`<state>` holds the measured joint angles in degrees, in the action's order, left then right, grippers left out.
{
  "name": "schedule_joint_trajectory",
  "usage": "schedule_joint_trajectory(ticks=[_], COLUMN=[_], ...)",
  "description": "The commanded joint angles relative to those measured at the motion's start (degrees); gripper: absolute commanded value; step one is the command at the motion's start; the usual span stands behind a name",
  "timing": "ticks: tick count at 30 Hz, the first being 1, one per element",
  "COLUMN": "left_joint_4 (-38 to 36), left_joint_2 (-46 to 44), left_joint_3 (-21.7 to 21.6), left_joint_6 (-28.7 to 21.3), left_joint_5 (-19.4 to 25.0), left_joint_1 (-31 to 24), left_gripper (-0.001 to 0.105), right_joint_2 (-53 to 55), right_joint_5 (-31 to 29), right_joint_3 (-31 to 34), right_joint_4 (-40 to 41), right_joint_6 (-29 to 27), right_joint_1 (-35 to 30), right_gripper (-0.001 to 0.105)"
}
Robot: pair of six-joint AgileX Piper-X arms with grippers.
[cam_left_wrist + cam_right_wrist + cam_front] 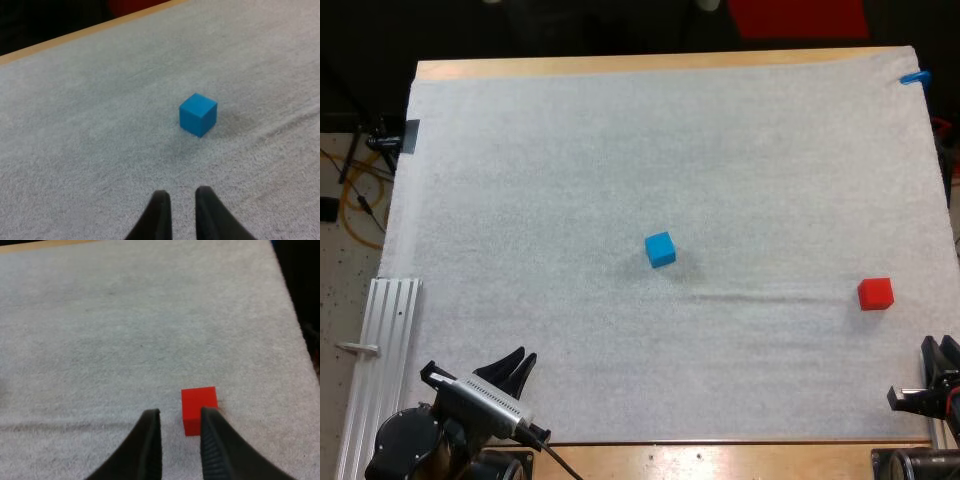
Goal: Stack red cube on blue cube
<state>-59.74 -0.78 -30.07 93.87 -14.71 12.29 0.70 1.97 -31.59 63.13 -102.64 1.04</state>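
The red cube point(875, 293) is seen lying flat on the white mat point(620, 150) near its right border, well apart from the blue cube point(660, 249), which is set close to the mat's middle with one corner turned toward the arms. Nothing is stacked, so the task is judged to be at its start. The right claw point(180, 412) is held high at the mat's near right side, its fingers parted and gripping nothing. The red cube is seen just beyond the tip of one finger rather than squarely between the two, so a small sideways correction is judged necessary before a grasp. That arm is the nearer to the red cube, which is probably why it is aimed there. The left claw point(177, 196) is kept back at the near left of the mat, narrowly open and empty, pointed toward the blue cube but far from it, presumably so that the stacking spot is left free. The mat is soft and nappy, and a faint crease is seen running between the cubes. A wooden tabletop point(620, 66) is exposed along the far and near edges. A ribbed metal rail point(390, 340) is laid beside the mat at the left, and cables point(360, 215) are seen on the floor beyond.
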Motion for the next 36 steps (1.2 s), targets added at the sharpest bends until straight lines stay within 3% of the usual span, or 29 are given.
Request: schedule_joint_trajectory(ticks=[1, 28, 36], left_joint_4=[0.59, 0.01, 0.08], left_joint_2=[-0.24, -0.12, 6.88], left_joint_3=[-0.12, -0.12, -5.18], left_joint_6=[0.03, 0.18, 0.17], left_joint_5=[-1.03, -1.94, -3.49], left_joint_1=[0.18, 0.18, 0.87], left_gripper=[0.011, 0.011, 0.011], right_joint_2=[0.33, 0.17, -6.98], right_joint_5=[-0.85, -2.41, -6.09], right_joint_3=[-0.46, -0.63, -6.49], right_joint_4=[0.35, 0.16, 2.66], right_joint_6=[0.51, 0.6, 0.6], right_joint_1=[0.11, 0.11, 0.11], right_gripper=[0.02, 0.02, 0.02])
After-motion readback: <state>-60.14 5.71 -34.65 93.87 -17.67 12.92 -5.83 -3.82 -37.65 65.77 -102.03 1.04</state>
